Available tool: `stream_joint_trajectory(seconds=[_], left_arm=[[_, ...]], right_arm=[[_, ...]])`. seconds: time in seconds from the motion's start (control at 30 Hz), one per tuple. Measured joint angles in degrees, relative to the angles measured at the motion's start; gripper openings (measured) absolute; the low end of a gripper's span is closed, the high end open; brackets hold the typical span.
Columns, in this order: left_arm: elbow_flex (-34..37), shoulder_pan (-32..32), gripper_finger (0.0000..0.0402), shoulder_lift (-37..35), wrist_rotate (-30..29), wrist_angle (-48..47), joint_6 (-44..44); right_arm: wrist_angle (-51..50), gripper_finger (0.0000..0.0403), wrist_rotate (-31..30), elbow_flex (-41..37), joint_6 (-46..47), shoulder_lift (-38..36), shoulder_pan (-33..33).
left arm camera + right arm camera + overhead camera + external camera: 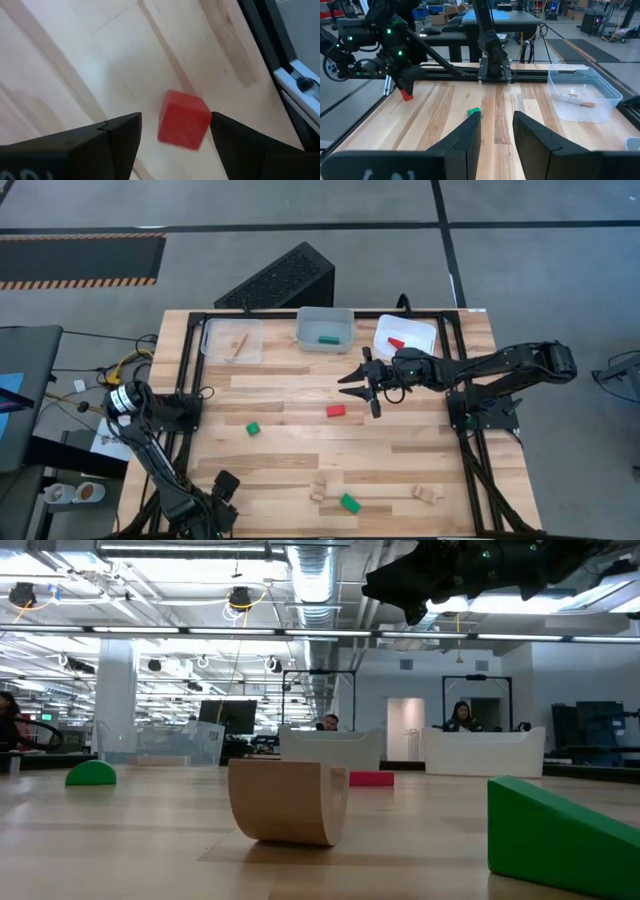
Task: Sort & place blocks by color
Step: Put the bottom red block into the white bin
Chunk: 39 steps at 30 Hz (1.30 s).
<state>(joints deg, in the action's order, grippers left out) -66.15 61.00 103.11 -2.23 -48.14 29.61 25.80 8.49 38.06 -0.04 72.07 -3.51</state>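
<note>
In the left wrist view a red block [183, 120] lies on the wooden table. My left gripper [176, 120] hangs over it, open and pointing down, with one finger on each side. This is near the table's near left corner; the right wrist view shows the gripper [404, 84] just above the block [407, 95]. My right gripper [352, 383] is open and holds nothing, level above mid-table beside another red block [336, 411]. Two green blocks [253, 428] [349, 502] and plain wood pieces [320, 485] [428, 494] lie loose on the table.
Three trays stand along the far edge. The left tray [215, 352] holds wood pieces, the middle tray [303, 330] a green block, and the right tray [422, 330] a red one. A black frame rail [185, 370] borders the table. Bare table lies between the loose blocks.
</note>
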Motion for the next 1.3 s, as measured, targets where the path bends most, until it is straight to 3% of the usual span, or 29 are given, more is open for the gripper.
stream_joint_trajectory(seconds=[0.27,0.37,0.53,0.6,0.8,0.97,1.07,1.2,1.3], left_arm=[[0.61,0.01,0.0210,2.65,1.95,1.53,-2.21],[1.23,0.01,0.0181,2.67,2.58,1.43,-2.21],[1.99,-1.01,0.0094,2.50,3.32,1.42,-2.11],[2.09,-2.03,0.0096,2.18,2.38,0.80,-1.89],[6.48,-6.01,0.0096,-5.27,-19.74,3.32,2.25],[19.25,-10.07,0.0096,-17.71,-34.54,22.22,-0.72],[29.03,-14.51,0.0097,-25.19,-38.24,40.34,-8.89],[39.66,-23.42,0.0099,-32.94,-35.56,67.64,-23.06],[44.07,-32.22,0.0099,-35.95,-30.35,79.93,-27.71]], right_arm=[[0.05,0.0136,0.00,0.02,0.03,0.02,0.04],[0.14,0.0136,-0.02,0.02,0.03,0.02,0.04],[0.09,0.0136,-0.02,0.02,0.03,0.02,0.04],[0.17,0.0136,0.04,0.02,0.30,-0.40,0.17],[0.81,0.0136,0.39,0.04,-0.23,-6.55,1.28],[-0.26,0.0136,0.39,0.04,-2.58,-9.11,3.28],[-0.13,0.0136,0.38,0.04,-3.44,-9.03,3.96],[-0.56,0.0136,-0.13,0.04,-3.45,-9.03,3.38],[-1.27,0.0136,-1.27,0.04,-3.45,-9.01,3.30]])
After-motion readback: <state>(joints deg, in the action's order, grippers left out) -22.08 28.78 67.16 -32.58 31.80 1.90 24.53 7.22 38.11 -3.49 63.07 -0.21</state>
